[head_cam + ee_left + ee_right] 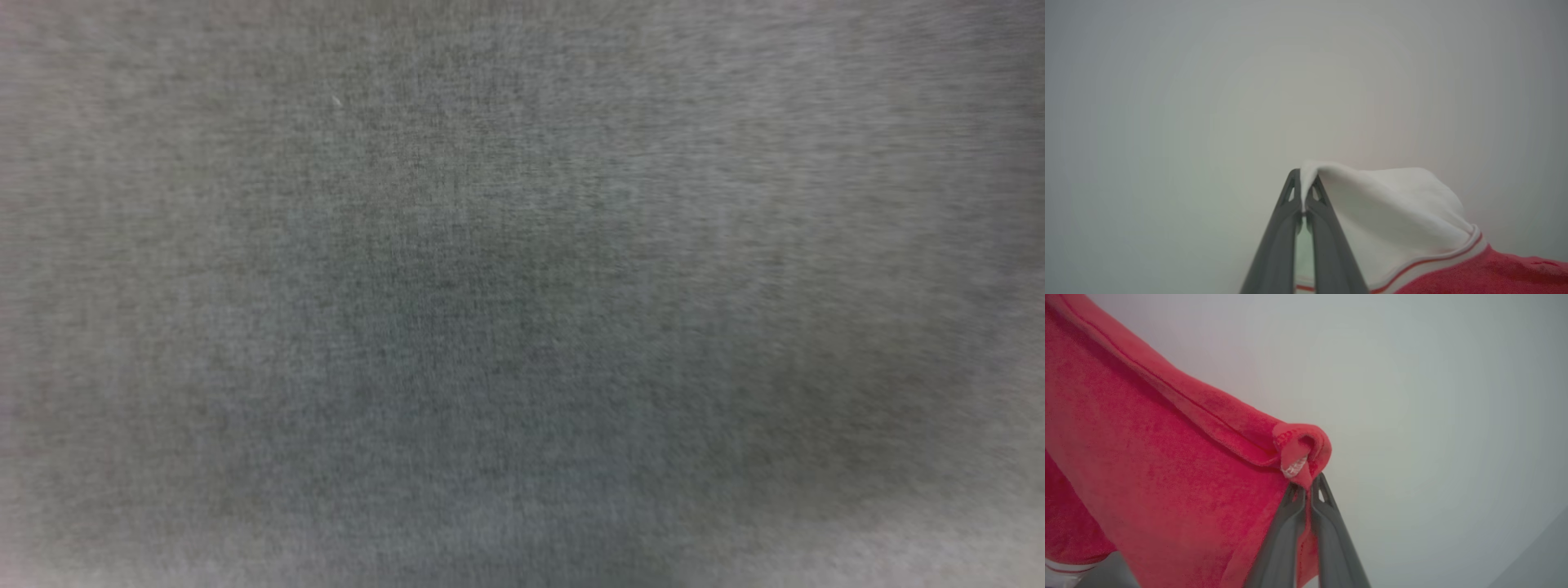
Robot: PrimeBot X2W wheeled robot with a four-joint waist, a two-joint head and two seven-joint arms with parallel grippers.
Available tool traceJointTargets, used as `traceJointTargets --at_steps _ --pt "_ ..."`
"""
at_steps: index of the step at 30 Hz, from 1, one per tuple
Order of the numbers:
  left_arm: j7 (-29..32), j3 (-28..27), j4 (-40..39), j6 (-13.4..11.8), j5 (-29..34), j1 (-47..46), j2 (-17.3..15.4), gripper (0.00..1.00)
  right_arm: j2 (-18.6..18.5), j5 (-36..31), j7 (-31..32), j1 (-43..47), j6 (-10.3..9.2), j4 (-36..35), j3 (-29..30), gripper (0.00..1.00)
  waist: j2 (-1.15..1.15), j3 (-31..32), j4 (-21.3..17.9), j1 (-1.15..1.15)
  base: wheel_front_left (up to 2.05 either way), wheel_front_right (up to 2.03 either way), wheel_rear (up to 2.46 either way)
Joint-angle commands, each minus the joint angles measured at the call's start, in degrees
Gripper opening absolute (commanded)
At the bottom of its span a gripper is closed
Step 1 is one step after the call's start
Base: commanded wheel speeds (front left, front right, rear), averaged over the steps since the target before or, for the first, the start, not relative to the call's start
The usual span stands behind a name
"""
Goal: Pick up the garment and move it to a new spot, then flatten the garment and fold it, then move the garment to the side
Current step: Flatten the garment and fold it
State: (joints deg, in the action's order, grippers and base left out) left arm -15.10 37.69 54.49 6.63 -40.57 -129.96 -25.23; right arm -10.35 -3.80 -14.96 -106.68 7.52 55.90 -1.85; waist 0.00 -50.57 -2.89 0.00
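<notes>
1. Cloth of the garment point(1167, 457) is held at two points and is judged to be lifted and hung between the two arms. No table is seen under it in the wrist views, where a plain pale background lies behind it.
2. The white sleeve point(1392, 208), edged by thin red and white stripes, is pinched at a fold by the left gripper point(1303, 179). Its jaws are closed tight on the cloth, and the red body trails off to the lower right of that view.
3. A red corner with a stitched hem point(1300, 445) is clamped by the right gripper point(1308, 486). Its jaws are drawn nearly together with only fabric between them, and the cloth drapes away to the left.
4. Two separate holds are judged to be chosen so that the shirt can be spread and laid flat at a new spot rather than carried bunched.
5. A blurred grey woven-looking surface point(522, 294) is seen in the head view; what it is cannot be told.
</notes>
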Motion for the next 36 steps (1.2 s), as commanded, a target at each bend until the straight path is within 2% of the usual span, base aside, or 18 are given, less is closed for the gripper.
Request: traceJointTargets --at_steps 1,6,13,18,24,30,33,36 --pt "0.01 -1.86 -0.85 0.26 1.02 3.82 -0.15 0.00 1.03 -1.10 -0.24 1.82 -0.06 0.79 0.85 0.00 0.00 -6.28 2.66 0.00 0.00 0.00 0.00" --pt "-0.07 -6.23 -2.33 0.42 1.84 10.15 -0.09 0.00 1.69 -2.30 -0.26 3.09 -0.06 2.52 -0.12 0.00 0.00 -4.80 4.72 0.00 0.00 0.00 0.00" --pt "-0.01 -6.71 -0.23 0.78 1.04 17.81 1.10 0.00 0.14 -0.53 -0.23 6.16 -0.06 5.69 -4.57 0.00 0.00 0.91 7.50 0.00 0.00 0.00 0.00" --pt "1.91 -2.50 -0.74 0.90 -2.89 26.88 1.69 0.00 -0.80 4.48 -0.07 10.91 -0.06 9.29 -10.29 0.00 0.00 8.16 8.85 0.00 0.00 0.00 0.00" --pt "5.23 1.90 -6.52 0.88 -9.25 38.81 -0.31 0.00 -2.20 15.10 3.86 16.97 -0.06 9.86 -18.04 0.00 0.00 16.81 9.98 0.00 0.00 0.00 0.00" --pt "8.20 4.65 -11.39 0.83 -13.38 50.40 -2.60 0.00 -7.93 27.07 11.42 27.38 -0.06 2.53 -27.04 0.00 0.00 24.84 11.13 0.00 0.00 0.00 0.00" --pt "9.47 5.77 -14.11 0.81 -14.58 56.49 -3.81 0.00 -12.56 33.35 15.52 33.92 -0.06 -3.69 -30.19 0.00 0.00 28.32 11.38 0.00 0.00 0.00 0.00" --pt "10.47 6.40 -17.89 -0.40 -15.79 63.24 -5.79 0.00 -17.36 38.89 19.52 40.73 -0.06 -10.73 -31.88 0.00 0.00 31.27 11.29 0.00 0.00 0.00 0.00"
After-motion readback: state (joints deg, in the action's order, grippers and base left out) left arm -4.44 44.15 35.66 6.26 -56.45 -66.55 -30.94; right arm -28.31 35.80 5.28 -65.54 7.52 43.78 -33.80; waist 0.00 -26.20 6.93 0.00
